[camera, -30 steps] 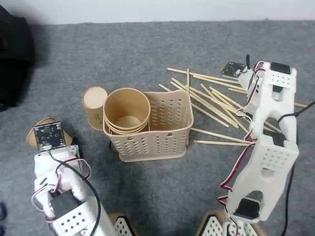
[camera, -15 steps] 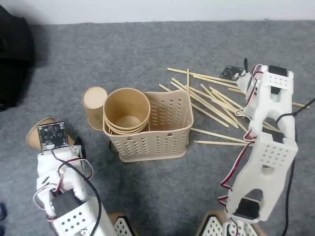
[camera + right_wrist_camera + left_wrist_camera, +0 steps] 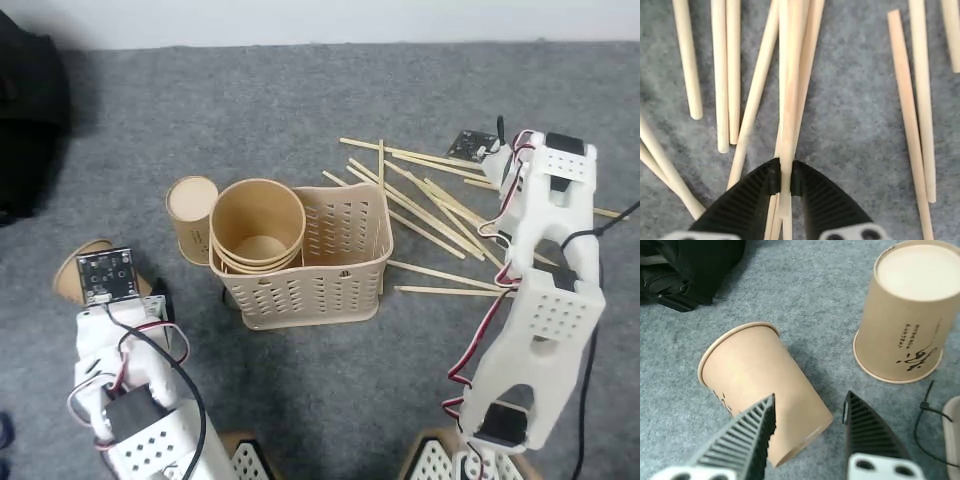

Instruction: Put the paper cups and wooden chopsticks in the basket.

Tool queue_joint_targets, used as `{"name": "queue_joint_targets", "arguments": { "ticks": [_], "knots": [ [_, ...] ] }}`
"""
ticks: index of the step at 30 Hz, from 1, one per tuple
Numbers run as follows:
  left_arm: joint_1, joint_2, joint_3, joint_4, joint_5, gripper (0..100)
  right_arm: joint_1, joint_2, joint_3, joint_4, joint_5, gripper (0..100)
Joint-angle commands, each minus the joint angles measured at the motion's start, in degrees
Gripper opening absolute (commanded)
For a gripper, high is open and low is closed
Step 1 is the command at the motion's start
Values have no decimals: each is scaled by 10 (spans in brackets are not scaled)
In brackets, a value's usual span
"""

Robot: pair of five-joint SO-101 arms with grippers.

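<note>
A tan paper cup (image 3: pixel 755 385) lies on its side on the grey carpet, and my open left gripper (image 3: pixel 809 415) hovers just over its base end with a finger on either side. A second cup (image 3: pixel 905 315) stands upside down beside the beige basket (image 3: pixel 340 255). Several nested cups (image 3: pixel 258 228) sit in the basket's left end. Wooden chopsticks (image 3: pixel 430 200) lie scattered to the right of the basket. My right gripper (image 3: pixel 784 181) is shut on one chopstick (image 3: pixel 790 95) among that pile, low against the carpet.
A black bag (image 3: pixel 30 100) lies at the far left edge. The right arm's white body (image 3: pixel 545 270) stretches over the near end of the chopstick pile. A black cable (image 3: pixel 932 415) lies by the basket. Open carpet lies behind the basket.
The right wrist has shifted slightly left, and a few chopsticks under it have been nudged. The left arm has barely moved.
</note>
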Motion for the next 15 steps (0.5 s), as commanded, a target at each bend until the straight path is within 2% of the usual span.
{"name": "queue_joint_targets", "arguments": {
  "ticks": [1,12,15],
  "knots": [
    [4,-9,-6,-1,3,207,-10,-33,-27,-11,11,7],
    [4,-9,-6,-2,3,207,-8,-190,-34,81,-1,7],
    [4,-9,-6,-2,3,207,-9,-244,-35,88,-46,7]
  ]
}}
